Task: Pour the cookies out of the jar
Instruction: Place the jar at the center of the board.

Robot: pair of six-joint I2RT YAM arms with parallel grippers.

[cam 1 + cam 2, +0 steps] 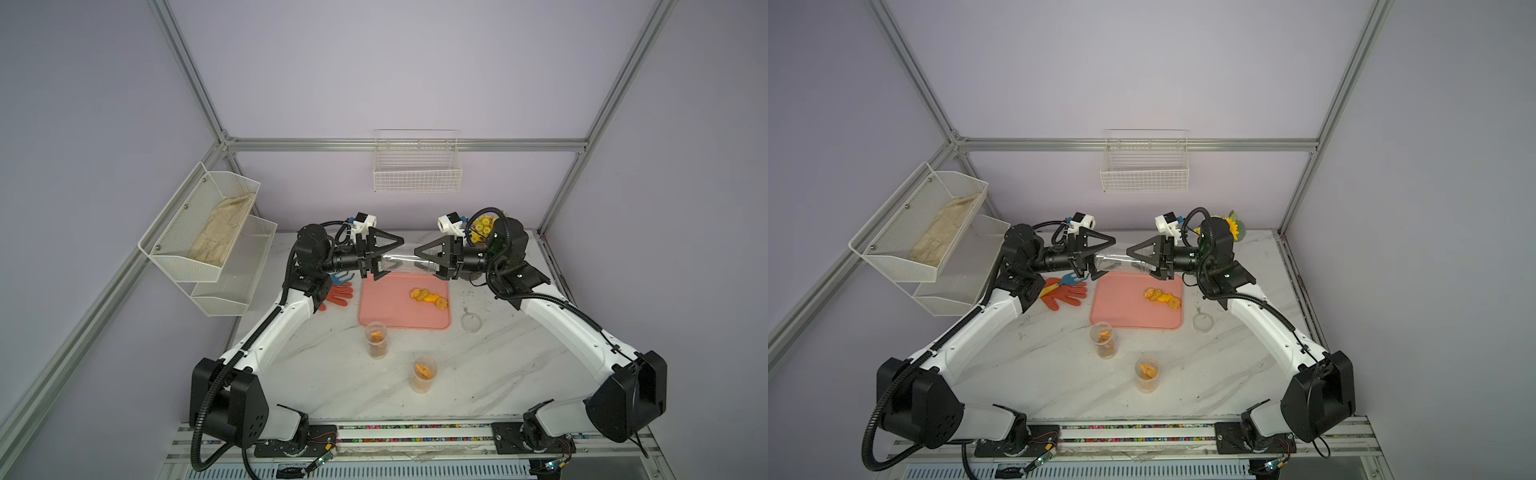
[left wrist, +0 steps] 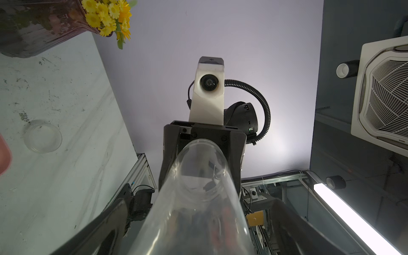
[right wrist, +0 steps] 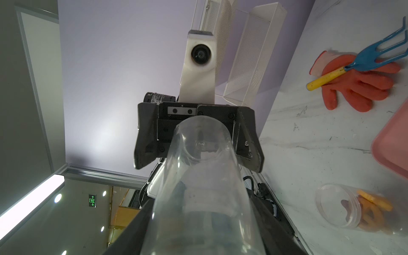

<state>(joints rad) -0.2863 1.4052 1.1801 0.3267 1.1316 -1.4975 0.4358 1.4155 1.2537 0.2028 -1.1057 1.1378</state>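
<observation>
A clear jar (image 1: pixel 405 264) lies on its side in the air above the pink tray (image 1: pixel 386 309), between my two grippers, and looks empty. My right gripper (image 1: pixel 426 262) is shut on one end, its fingers (image 3: pixel 271 223) pressed against the jar (image 3: pixel 203 187). My left gripper (image 1: pixel 390 259) stands open around the other end. Its fingers (image 2: pixel 103 225) are spread, with gaps to the jar (image 2: pixel 198 198). The cookies (image 1: pixel 428 297) lie in a small orange-yellow heap on the tray's right part, also seen as cookies (image 1: pixel 1163 297).
Two upright clear jars (image 1: pixel 376 338) (image 1: pixel 424 374) holding biscuits stand in front of the tray. A clear lid (image 1: pixel 471 322) lies right of it. An orange glove (image 1: pixel 338 295) with a blue rake lies to the left, yellow flowers (image 1: pixel 482 226) at the back right, and wire baskets (image 1: pixel 208 232) on the left wall.
</observation>
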